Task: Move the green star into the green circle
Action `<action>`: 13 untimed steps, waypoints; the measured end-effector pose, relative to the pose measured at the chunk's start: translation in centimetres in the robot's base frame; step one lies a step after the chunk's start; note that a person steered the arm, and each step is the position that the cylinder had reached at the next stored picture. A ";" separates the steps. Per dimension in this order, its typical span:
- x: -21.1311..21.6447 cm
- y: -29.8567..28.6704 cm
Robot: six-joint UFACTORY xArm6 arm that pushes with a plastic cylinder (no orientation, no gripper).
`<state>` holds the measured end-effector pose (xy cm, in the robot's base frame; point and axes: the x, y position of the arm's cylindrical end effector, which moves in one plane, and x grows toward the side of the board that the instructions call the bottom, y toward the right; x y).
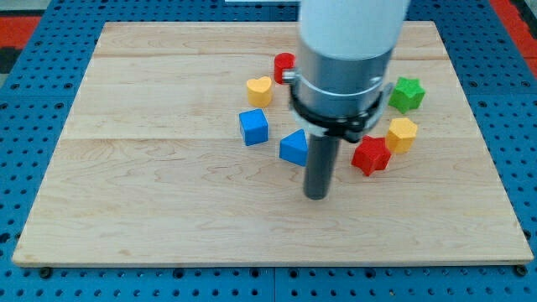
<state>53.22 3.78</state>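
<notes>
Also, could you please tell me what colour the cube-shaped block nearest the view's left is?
Blue. The cube shows clearly in the camera view.

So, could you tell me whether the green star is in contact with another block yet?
No: the green star sits apart, wood visible between it and the yellow block below. My tip is well away.

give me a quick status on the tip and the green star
My tip down on the board, just below the blue triangle. Green star at the view's right, untouched. Green circle not visible. Red star and yellow block between.
</notes>
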 end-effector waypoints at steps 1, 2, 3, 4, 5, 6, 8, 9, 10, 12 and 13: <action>-5.1 -2.0; -8.6 6.9; -12.0 10.2; -13.6 11.5; -15.8 11.6; -12.1 11.5; -10.0 20.4; -11.1 16.3; -15.3 15.0; -9.1 21.8; -10.8 21.9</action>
<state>42.44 25.64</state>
